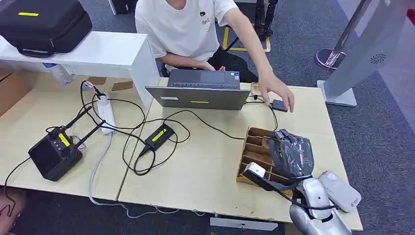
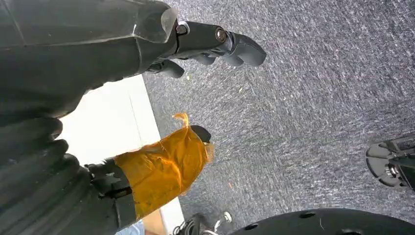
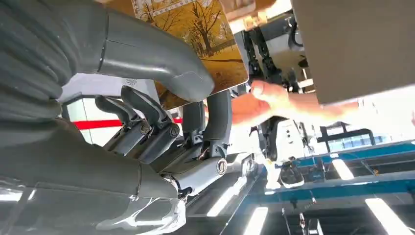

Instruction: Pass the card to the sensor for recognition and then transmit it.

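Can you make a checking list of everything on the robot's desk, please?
Surface: pale wooden table, in use.
Job's things: picture card with autumn trees; small black sensor pad under a person's hand; brown divided card box.
Clutter: grey laptop, black antenna device, light grey flat case.
Robot hands: right robot hand pinches the card over the box; left robot hand hangs holding nothing.
Cables: black cables looped across, white power strip.
Surroundings: grey carpet, white stand.
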